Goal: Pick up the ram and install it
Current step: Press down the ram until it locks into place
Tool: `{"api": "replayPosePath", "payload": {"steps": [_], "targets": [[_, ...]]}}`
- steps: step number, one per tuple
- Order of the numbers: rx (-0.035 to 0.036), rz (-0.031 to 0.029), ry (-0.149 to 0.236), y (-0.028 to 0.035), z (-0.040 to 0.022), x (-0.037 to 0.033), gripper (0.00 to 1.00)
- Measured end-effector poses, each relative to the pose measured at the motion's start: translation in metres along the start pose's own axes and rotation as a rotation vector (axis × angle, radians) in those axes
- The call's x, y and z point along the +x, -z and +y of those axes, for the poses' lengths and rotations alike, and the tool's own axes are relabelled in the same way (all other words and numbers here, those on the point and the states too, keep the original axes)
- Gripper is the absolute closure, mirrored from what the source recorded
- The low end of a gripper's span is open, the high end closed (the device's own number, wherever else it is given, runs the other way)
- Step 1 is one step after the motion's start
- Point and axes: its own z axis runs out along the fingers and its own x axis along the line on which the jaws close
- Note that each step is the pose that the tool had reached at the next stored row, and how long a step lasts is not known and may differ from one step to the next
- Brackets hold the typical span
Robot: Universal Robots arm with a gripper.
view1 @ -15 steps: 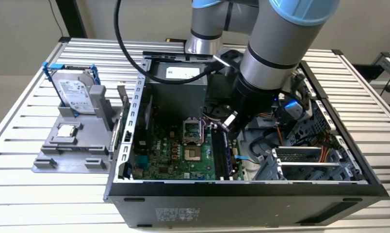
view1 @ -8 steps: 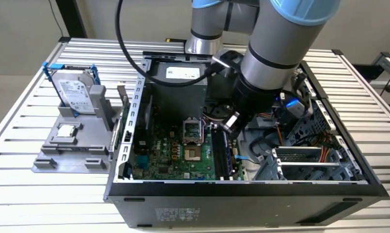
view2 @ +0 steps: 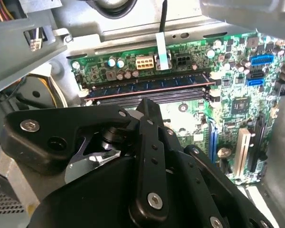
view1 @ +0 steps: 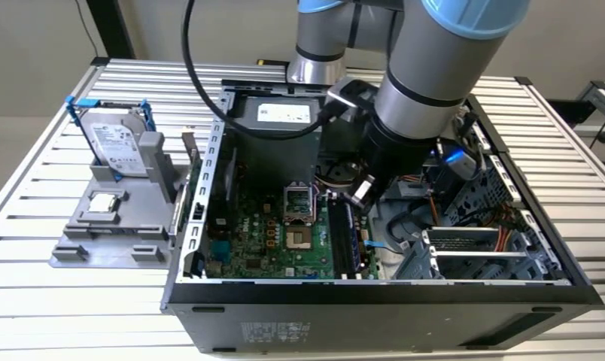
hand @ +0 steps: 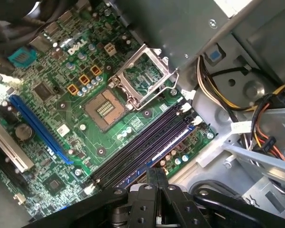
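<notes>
Install step, seating phase by my read: the ram (view2: 147,86) is already standing in one of the black slots (hand: 133,159) on the motherboard (hand: 61,95), at the board edge next to the power connectors, beside the open CPU socket (hand: 145,78). Gripper (hand: 156,175) has its fingers (view2: 150,111) pressed together with nothing between them, tips just above the slot row, near mid-length of the stick. Contact: can't tell. Arm drops steeply into the open case (view1: 383,289), wrist pointing down at the board. Next calls for a straight, even push, with the end latches fully closed.
</notes>
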Motion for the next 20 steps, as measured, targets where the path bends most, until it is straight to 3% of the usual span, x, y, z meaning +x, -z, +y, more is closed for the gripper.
{"api": "replayPosePath", "payload": {"steps": [8, 13, 15, 20], "targets": [[0.0026, 0.0018, 0.098, 0.0, -0.0002, -0.0002, 1.0], [0.0056, -0.0074, 0.163, 0.0001, -0.0002, -0.0003, 1.0], [0.0036, -0.0093, 0.19, 0.0, -0.0001, -0.0002, 1.0], [-0.0013, -0.0073, 0.269, -0.0001, -0.0002, -0.0002, 1.0]]}}
